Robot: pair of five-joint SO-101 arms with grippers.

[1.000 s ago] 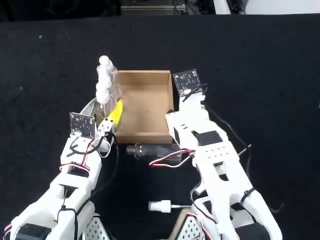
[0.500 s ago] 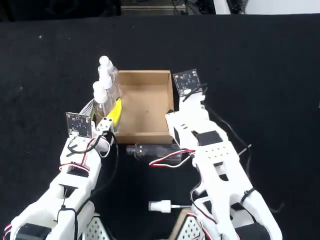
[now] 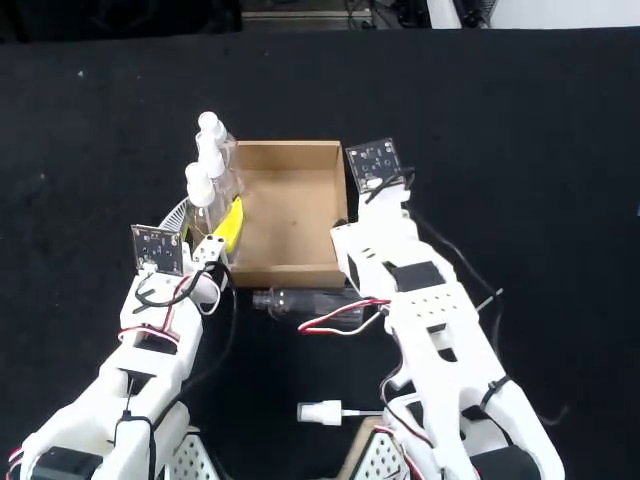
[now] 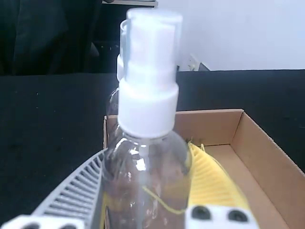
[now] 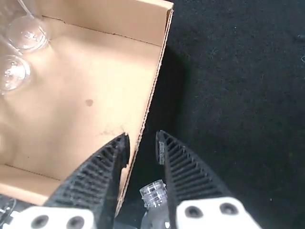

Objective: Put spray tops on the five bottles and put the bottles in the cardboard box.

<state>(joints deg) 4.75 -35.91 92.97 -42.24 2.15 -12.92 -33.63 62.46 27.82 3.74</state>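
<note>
While my left claw [image 3: 212, 210] pinches a spray-topped bottle [image 4: 145, 143] at the box's [image 3: 290, 271] nine o'clock, my right claw [image 5: 141, 138] straddles its three-o'clock wall, mostly shut.

Left pincer [image 3: 205, 220] grips capped bottle [image 3: 202, 192] by the cardboard box [image 3: 290, 215]; spray top [image 3: 320, 411] lies apart.

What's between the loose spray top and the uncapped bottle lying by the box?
Bare table, crossed by an arm's wires beside the bottle, as the high view shows.
</note>
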